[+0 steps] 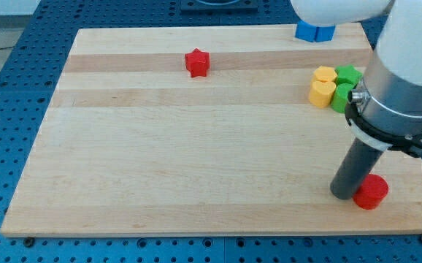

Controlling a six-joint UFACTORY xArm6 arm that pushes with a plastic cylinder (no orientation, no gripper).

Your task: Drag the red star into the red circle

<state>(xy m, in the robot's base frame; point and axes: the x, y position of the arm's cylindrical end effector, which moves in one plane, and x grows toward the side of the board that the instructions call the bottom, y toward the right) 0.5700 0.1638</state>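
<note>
Our tip [342, 195] stands at the view's lower right, touching or just beside the left edge of the red circle [371, 192]; it is only a bare rod, so it grasps nothing. From here the red star [196, 63] lies well apart, up and to the view's left, near the top edge of the table [160, 168]. We judge we must go around the star to its far upper-left side, then push it diagonally down and right.
</note>
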